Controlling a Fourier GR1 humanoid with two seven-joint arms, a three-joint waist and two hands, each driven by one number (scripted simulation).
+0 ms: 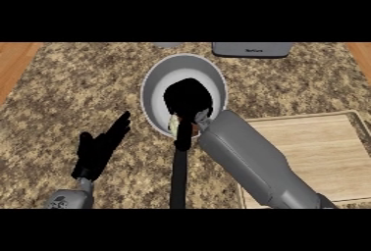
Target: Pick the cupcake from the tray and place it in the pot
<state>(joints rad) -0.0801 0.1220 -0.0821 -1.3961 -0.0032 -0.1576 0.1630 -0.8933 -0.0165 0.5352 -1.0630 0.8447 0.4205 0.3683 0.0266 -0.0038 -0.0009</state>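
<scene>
Pot: pale round vessel on the speckled stone counter, seen from steeply above; rim looks taller than wide.
Pot handle: black, long axis running straight down toward the view's lower edge, starting at the pot's near rim.
Right hand: black, reached over the pot's mouth, inside the rim outline; fingers curled downward. Grey forearm slants in from the lower right.
Cupcake: only a small pale sliver shows just under the right hand, at the pot's near rim. Orientation not readable. Whether the fingers grip it: cannot tell.
Tray: light wood board with raised border, right of the pot, partly under the forearm.
Left hand: left of the pot, well apart from it, fingers straight and spread, pointing up-right, holding nothing.
Grey appliance: at the top edge; small writing on it, too small to read.
</scene>
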